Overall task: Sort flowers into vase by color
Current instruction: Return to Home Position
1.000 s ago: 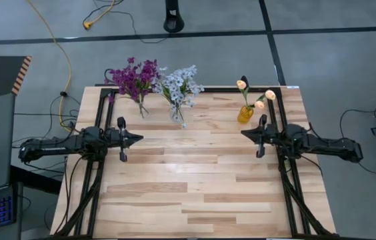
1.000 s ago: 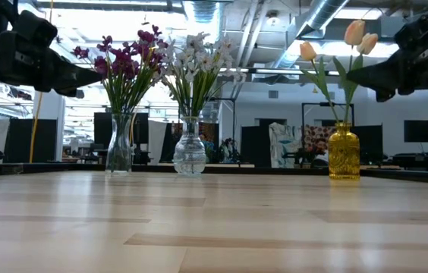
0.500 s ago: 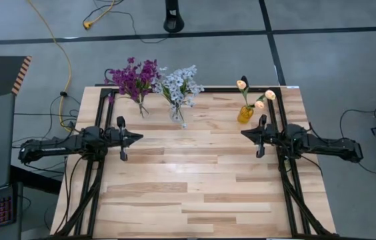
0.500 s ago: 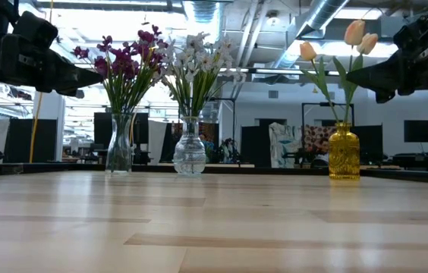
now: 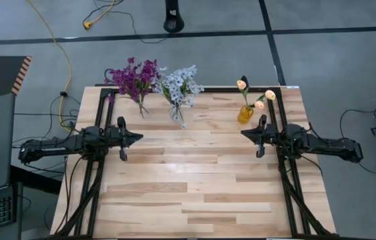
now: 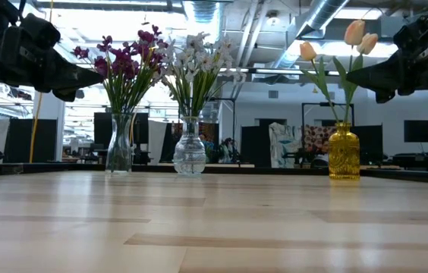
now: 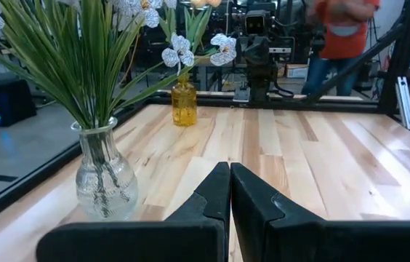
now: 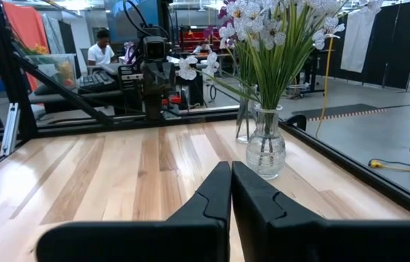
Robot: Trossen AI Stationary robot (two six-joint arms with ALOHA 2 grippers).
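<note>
Sort looks finished, and the hazard now is an arm clipping a top-heavy vase.

Table [image 5: 195, 193]: 1, bare wood except along the far edge. Arms: 2. Left gripper [image 7: 230, 171] is by the left edge and right gripper [image 8: 230, 169] by the right edge, each pointing inward with fingers pressed together on nothing. Vases: 3 along the far edge, 2 clear and 1 yellow. Left clear vase [image 6: 119, 154], near the far left corner, holds the purple flowers [image 5: 133, 77]. Middle clear vase [image 6: 190, 157], just beside it, holds the pale blue-white flowers [image 5: 180, 83]. Yellow vase [image 6: 344, 154], near the far right corner, holds 3 peach buds [image 6: 354, 32]. Purple and pale sprigs are too bunched to count. My judgement: the right gripper sits near the yellow vase, so a swing toward the far edge could catch the tall stems and tip it. The left arm poses a similar risk to the leaning purple bunch.
</note>
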